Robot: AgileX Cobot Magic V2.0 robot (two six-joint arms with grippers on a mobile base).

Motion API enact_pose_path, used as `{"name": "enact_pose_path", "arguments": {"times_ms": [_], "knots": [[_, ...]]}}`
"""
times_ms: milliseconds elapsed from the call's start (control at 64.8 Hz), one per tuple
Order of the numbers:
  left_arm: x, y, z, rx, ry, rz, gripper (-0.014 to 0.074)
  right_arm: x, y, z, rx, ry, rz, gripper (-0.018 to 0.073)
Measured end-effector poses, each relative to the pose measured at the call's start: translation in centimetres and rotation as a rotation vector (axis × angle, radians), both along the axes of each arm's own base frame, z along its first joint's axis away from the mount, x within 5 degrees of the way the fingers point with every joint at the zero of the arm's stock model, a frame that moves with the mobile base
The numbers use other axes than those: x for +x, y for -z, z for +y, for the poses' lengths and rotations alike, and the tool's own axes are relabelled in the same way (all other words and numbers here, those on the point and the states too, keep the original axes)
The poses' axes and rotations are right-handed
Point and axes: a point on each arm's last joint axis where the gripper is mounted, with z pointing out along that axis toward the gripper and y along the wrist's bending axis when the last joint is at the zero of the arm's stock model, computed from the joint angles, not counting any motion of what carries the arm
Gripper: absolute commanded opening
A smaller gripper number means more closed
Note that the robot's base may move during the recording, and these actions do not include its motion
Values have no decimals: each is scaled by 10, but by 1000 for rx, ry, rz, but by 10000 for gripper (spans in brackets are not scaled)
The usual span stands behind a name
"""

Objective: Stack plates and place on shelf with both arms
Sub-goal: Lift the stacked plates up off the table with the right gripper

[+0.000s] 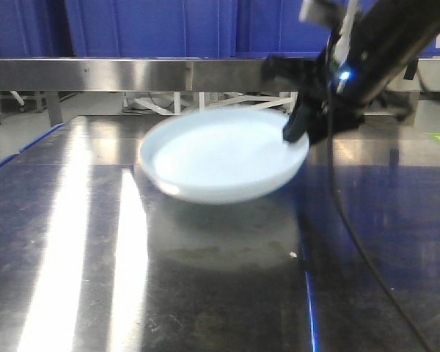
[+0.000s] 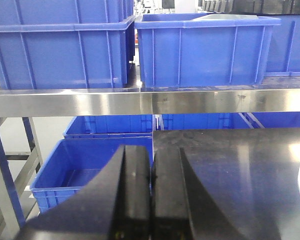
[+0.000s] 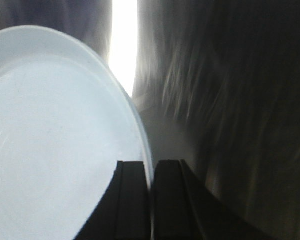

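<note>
Front view: right gripper [image 1: 304,126] is clamped on the right rim of one plate [image 1: 220,155]. The plate is lifted clear above the steel table [image 1: 88,264] and looks blurred. Second plate not in view.

Left wrist view: left gripper [image 2: 151,200] has its jaws pressed together on nothing, at the table's left edge, facing the blue crates [image 2: 205,50] beyond the table.

Right wrist view: jaws pinch the plate's rim with only a thin bite.

Judgement: a single-edge hold looks marginal. Best to move slowly, hold the plate level and lower it flat onto its mate.

Glossy pale plate [image 1: 220,158], reflective brushed-steel table [image 1: 81,293], smooth blue plastic crates [image 2: 205,50], polished metal shelf rail [image 2: 90,102]
</note>
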Motion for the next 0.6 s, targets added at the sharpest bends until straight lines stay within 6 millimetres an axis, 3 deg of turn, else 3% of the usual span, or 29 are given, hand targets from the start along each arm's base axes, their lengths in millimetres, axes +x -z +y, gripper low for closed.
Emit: {"name": "enact_pose_path", "arguments": {"times_ms": [123, 340, 602], "knots": [[0, 0, 0, 0, 0, 0, 82, -14, -21, -18, -35, 32, -157, 49], [0, 0, 0, 0, 0, 0, 82, -54, -30, -63, -103, 161, -385, 48], [0, 0, 0, 0, 0, 0, 82, -109, -36, -83, -113, 251, -593, 48]]}}
